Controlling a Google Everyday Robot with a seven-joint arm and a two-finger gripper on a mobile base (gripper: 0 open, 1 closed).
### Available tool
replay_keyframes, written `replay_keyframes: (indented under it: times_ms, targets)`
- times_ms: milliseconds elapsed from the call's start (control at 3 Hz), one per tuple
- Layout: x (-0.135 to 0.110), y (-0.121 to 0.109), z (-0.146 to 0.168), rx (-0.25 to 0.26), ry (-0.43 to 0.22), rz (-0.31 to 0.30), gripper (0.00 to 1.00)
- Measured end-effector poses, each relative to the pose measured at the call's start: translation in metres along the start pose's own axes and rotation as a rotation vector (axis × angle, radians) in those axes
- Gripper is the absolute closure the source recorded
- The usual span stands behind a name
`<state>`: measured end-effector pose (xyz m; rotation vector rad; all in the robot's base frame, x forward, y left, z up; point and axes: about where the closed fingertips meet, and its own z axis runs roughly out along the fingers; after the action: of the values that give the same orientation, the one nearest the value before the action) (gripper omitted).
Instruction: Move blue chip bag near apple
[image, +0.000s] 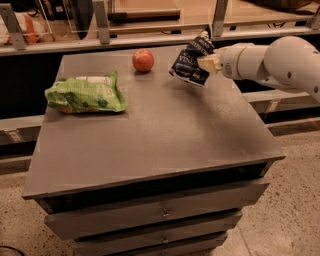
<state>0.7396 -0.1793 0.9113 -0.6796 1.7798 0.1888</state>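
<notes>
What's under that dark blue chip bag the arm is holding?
Only bare grey tabletop shows under the blue chip bag, which the gripper grips at its right edge. The strip of table right behind the bag is bare.

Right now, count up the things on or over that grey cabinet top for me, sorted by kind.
Chip bags: 2, a dark navy-blue crinkly foil chip bag held by the gripper reaching in from the right, and a bright green foil chip bag lying at the left.
Apples: 1, a small round red apple at the rear.
Total: 3
</notes>
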Motion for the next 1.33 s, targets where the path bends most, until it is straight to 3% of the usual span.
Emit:
replay_keyframes:
  times_ms: [1333]
  targets:
    - [-0.002,0.015,0.083,-0.052,0.028,-0.037,1.0]
